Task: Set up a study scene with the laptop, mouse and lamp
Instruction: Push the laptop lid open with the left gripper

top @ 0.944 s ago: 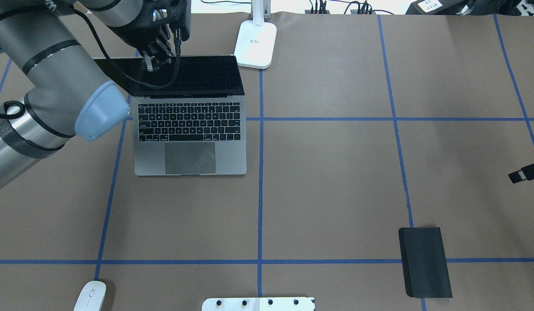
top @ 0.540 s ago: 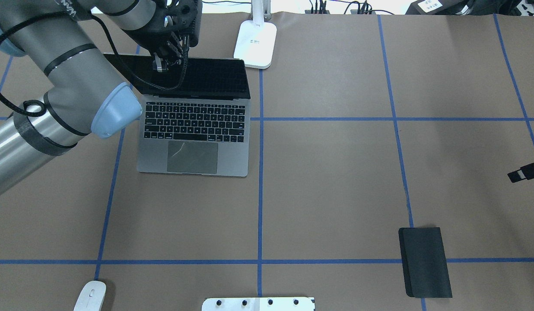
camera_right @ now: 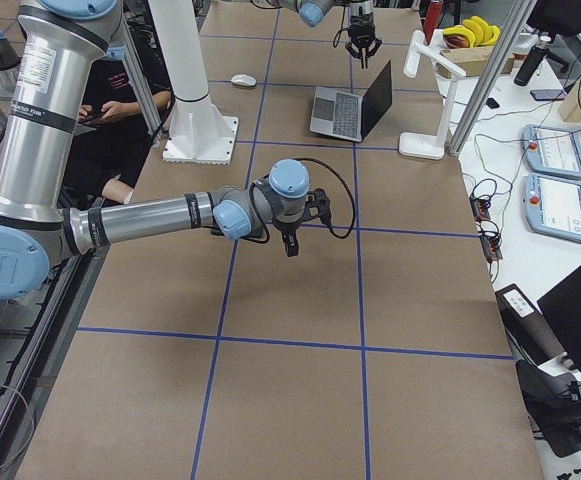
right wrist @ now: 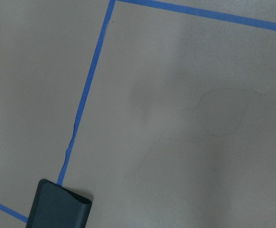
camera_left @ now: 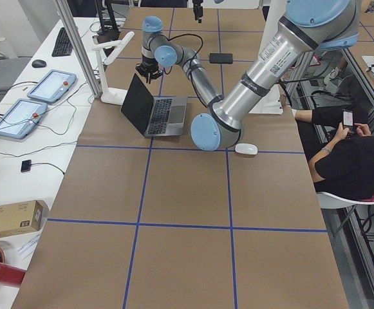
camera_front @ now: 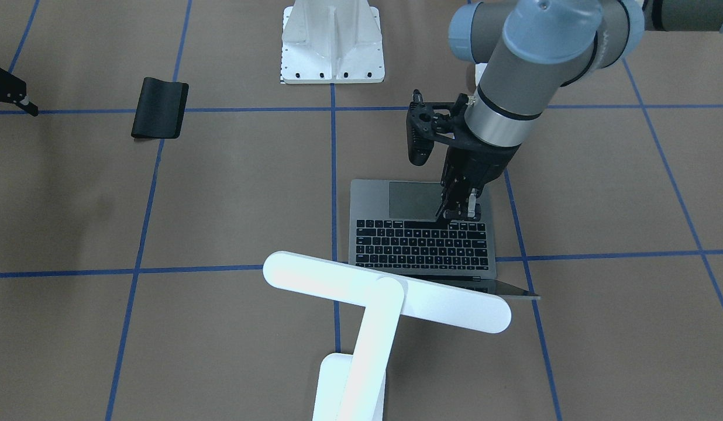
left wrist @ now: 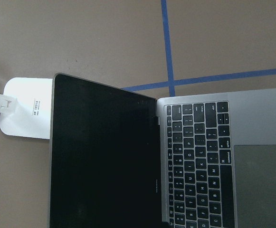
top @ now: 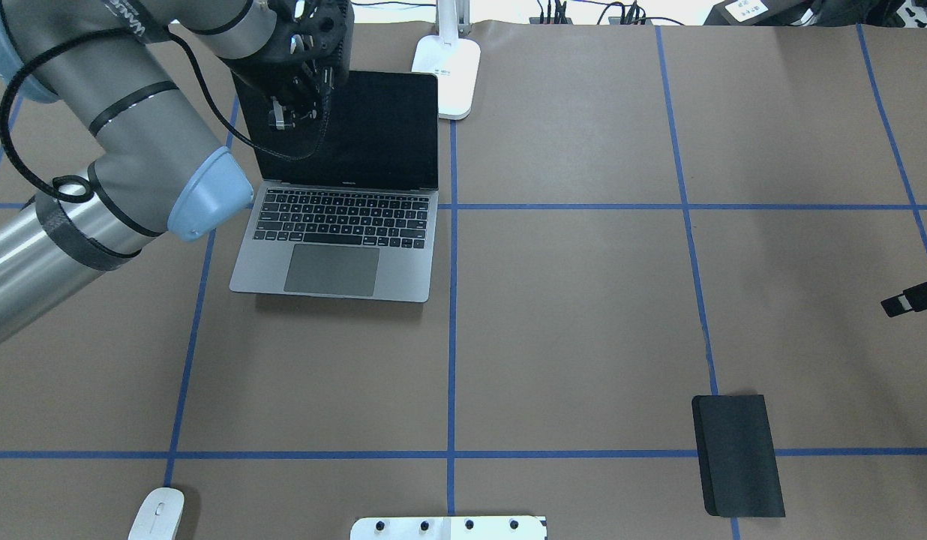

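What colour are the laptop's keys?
Black keys, set in the grey laptop; the overhead view shows them best.

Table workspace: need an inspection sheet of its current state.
Surface: table, brown covering with a blue tape grid.
Job's things: laptop open, screen dark, close to the lamp; mouse at the near left edge, apart from both.
Clutter: black mat on the right half; white pedestal at the near edge.
Grippers: left gripper above the laptop, nearly shut; right gripper over bare table, open.
Cables: black cable looped along the left arm.
Surroundings: seated person beside the table; tablets on a side desk.
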Controlling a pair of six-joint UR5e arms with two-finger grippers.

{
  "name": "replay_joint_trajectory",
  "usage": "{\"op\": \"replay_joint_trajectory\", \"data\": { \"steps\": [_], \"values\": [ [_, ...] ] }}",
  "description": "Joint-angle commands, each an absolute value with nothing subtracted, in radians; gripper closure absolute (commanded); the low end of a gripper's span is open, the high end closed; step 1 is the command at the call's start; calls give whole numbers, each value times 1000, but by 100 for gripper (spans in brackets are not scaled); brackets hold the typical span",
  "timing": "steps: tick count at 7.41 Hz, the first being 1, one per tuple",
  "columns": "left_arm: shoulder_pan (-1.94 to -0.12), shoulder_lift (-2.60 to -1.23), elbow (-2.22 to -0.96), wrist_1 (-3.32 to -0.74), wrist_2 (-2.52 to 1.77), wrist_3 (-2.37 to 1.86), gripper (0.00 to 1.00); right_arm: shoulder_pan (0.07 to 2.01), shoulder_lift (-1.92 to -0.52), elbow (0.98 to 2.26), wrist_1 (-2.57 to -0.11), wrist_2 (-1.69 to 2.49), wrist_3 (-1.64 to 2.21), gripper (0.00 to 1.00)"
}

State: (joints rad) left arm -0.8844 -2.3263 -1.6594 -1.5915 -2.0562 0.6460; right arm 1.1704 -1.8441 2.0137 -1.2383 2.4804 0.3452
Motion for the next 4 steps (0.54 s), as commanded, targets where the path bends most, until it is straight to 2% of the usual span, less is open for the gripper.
{"op": "replay_joint_trajectory", "data": {
  "steps": [1,4],
  "values": [
    [-862,-2322,-1644,-1647,-2026,625,60,1169,-1844,2011,-1241,2480,345,0],
    [-865,-2286,-1687,-1637,-2032,621,41,1149,-1844,2011,-1249,2482,363,0]
  ]
}}
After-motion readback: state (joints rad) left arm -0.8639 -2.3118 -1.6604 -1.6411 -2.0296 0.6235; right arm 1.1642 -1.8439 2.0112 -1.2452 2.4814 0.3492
